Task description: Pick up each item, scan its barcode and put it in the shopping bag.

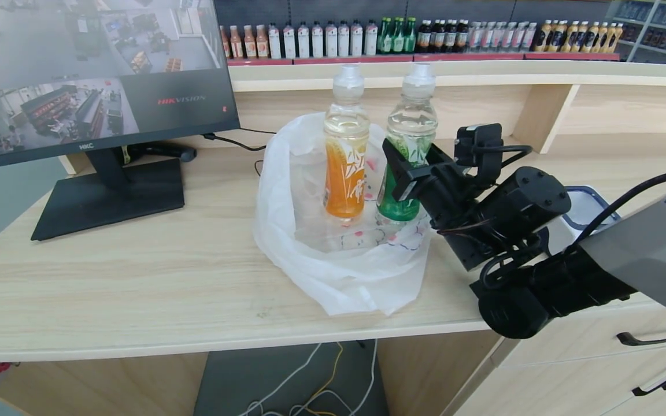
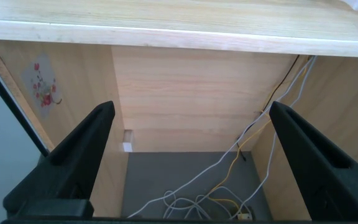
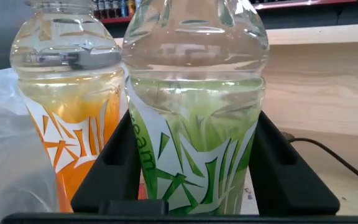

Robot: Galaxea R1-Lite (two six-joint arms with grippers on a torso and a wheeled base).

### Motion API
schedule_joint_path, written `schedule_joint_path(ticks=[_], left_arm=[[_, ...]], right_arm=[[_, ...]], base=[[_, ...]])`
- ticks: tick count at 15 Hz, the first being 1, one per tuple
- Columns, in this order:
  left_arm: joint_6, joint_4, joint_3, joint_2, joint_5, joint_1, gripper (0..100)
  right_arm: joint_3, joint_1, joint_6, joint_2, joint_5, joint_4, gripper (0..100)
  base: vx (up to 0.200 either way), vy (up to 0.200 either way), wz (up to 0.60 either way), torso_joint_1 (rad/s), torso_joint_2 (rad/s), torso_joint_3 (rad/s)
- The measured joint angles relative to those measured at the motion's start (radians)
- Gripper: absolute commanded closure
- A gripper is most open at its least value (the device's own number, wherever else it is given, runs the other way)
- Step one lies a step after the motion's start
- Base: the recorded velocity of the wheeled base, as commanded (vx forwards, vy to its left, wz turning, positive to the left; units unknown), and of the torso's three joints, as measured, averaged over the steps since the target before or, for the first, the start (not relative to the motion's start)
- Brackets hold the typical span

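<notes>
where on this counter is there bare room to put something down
Widest free patch: bare counter between the monitor stand, the shopping bag and the front edge. A narrower strip runs before the bag. Crowded: the bag, holding the orange bottle and green bottle with the right claw on the latter, and the corner by the blue-rimmed container.

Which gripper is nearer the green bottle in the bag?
Right. The right gripper has the green bottle between its fingers; the left gripper hangs below the counter edge, away from it.
</notes>
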Motion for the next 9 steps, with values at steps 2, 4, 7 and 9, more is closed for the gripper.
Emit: schedule_joint_path(ticks=[2,4,7,9], left_arm=[[0.0,0.0,0.0,0.0,0.0,0.0,0],[0.0,0.0,0.0,0.0,0.0,0.0,0],[0.0,0.0,0.0,0.0,0.0,0.001,0],[0.0,0.0,0.0,0.0,0.0,0.001,0]], right_arm=[[0.027,0.0,0.0,-0.001,0.0,0.003,100],[0.037,0.001,0.001,-0.001,0.0,0.004,100],[0.045,0.001,0.004,-0.002,-0.001,0.005,100],[0.051,0.008,0.004,-0.002,-0.001,0.007,100]], base=[[0.0,0.0,0.0,0.0,0.0,0.0],[0.0,0.0,0.0,0.0,0.0,0.0],[0.0,0.0,0.0,0.0,0.0,0.0],[0.0,0.0,0.0,0.0,0.0,0.0]])
